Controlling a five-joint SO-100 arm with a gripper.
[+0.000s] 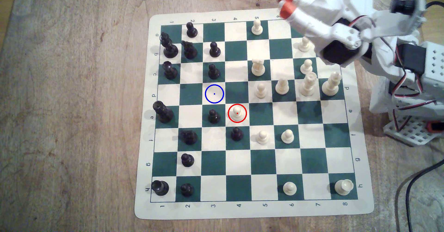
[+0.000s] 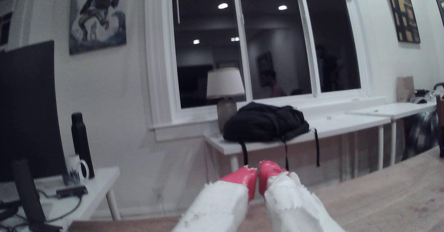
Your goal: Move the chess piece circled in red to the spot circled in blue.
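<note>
The chess piece circled in red (image 1: 237, 112), a small cream pawn, stands upright on a cream square near the middle of the green-and-cream board (image 1: 240, 212). The spot circled in blue (image 1: 214, 93) is a bare cream square one row up and one column towards the exterior view's left of it. My gripper (image 1: 284, 2) hangs raised over the board's far right corner in the exterior view, far from both. In the wrist view its red fingertips (image 2: 248, 179) touch, so the gripper (image 2: 258, 173) is shut with nothing between them.
Black pawns (image 1: 213, 116) (image 1: 236, 134) (image 1: 213, 71) stand close around the ringed pawn and the blue ring. Cream pieces (image 1: 260, 90) cluster at the exterior view's right, black pieces (image 1: 170, 47) at the left. The arm's base (image 1: 413, 78) and cables (image 1: 408, 193) sit off the board's right edge.
</note>
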